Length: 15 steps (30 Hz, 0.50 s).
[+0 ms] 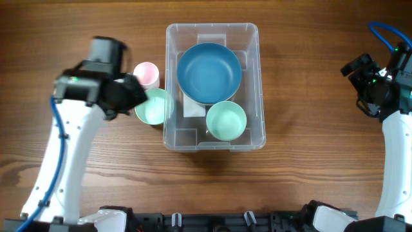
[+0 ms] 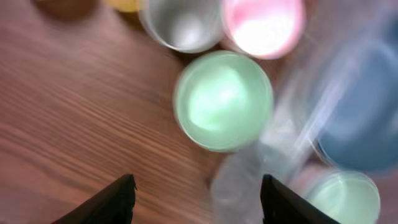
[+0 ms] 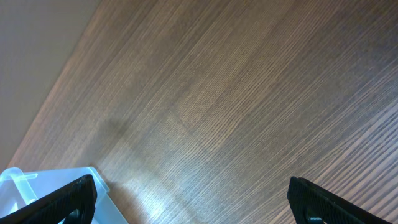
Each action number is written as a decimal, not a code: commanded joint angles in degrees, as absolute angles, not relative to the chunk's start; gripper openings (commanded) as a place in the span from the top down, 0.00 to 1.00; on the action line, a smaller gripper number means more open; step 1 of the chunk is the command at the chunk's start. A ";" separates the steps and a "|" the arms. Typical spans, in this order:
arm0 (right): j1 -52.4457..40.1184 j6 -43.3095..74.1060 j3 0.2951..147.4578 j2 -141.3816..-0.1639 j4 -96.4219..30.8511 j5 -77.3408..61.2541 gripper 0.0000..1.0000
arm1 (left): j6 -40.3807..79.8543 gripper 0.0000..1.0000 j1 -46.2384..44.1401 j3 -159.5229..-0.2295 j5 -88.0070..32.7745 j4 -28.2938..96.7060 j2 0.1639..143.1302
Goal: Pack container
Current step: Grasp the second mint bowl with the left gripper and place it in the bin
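The clear container stands mid-table. Inside it are a blue bowl and a mint green cup. Just outside its left wall stand a second green cup and a pink cup. My left gripper is open and empty, right beside these cups. In the blurred left wrist view the gripper sits short of the green cup, with the pink cup, a grey cup and the container wall around it. My right gripper is open and empty over bare wood at the far right.
The blue bowl and the inner green cup show through the container wall. A yellow thing and a brown thing lie at the top edge of the left wrist view. A container corner shows in the right wrist view.
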<state>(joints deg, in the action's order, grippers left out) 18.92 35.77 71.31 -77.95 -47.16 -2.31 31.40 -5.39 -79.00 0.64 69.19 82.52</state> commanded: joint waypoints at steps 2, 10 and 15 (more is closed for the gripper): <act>18.83 36.18 71.57 -78.17 -47.00 -1.72 0.00 | 31.75 0.36 0.16 -68.73 -5.61 61.28 86.59; 18.83 36.21 71.57 -78.17 -47.00 -1.72 0.00 | 31.97 0.36 -1.65 -59.90 -6.39 46.02 95.85; 18.83 36.18 71.57 -78.17 -47.00 -1.72 0.00 | 31.97 0.67 -1.65 -59.90 -6.68 44.60 101.82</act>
